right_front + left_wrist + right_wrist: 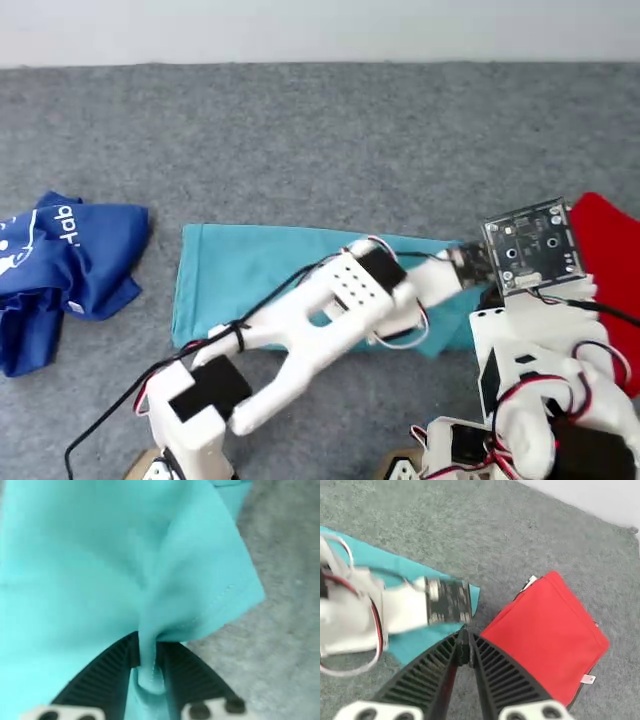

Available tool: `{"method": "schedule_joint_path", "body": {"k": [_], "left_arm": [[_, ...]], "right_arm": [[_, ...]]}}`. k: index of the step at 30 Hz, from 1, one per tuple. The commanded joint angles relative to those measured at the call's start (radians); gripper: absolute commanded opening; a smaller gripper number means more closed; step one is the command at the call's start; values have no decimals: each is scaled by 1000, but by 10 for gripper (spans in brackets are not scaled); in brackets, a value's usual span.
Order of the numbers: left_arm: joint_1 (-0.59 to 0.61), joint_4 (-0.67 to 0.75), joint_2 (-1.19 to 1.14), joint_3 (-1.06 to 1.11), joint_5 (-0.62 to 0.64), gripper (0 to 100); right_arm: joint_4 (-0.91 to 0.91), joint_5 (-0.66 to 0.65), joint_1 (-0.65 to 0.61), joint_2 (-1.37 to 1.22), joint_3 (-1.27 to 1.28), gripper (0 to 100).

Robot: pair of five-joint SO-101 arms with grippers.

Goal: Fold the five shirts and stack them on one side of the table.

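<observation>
High view, going left to right: the blue shirt (70,265) is a crumpled heap at the far left of the table (320,130), not folded yet. In the middle is the teal shirt (250,265), laid out mostly flat as a long strip, well apart from the blue one. The left arm lies across it toward its right end. In the left wrist view the left gripper (146,647) is clamped down on a pinched ridge of teal cloth near a hemmed edge, jaws closed right onto the fabric.

The right gripper (464,637) hangs well above the table by the teal shirt's right corner. Its jaws are pressed together with nothing in them, as far as I can tell. At the far right, the red shirt (545,630) sits as a neat folded block, just beside the teal one.

My read is that red is done and marks the stacking side, and teal is mid-fold with its right end about to go over.

The next move probably calls for lifting that pinched edge clear and carrying it leftward across the strip without dragging the rest along. One pinch point tends to fold crooked, so the right gripper likely needs to open and take the other corner, or hold the cloth down.
</observation>
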State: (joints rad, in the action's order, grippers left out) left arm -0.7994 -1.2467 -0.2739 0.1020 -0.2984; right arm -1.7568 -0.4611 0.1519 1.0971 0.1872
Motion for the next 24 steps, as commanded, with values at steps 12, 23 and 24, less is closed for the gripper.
{"method": "schedule_joint_path", "body": {"k": [12, 23, 24], "left_arm": [[198, 75, -163, -162, -8, 221], [239, -180, -184, -441, -6, 221], [235, -206, -180, -449, -6, 221]], "right_arm": [[-38, 5, 10, 4, 2, 10], [-38, 6, 10, 4, 2, 10], [-38, 6, 10, 4, 2, 10]]}}
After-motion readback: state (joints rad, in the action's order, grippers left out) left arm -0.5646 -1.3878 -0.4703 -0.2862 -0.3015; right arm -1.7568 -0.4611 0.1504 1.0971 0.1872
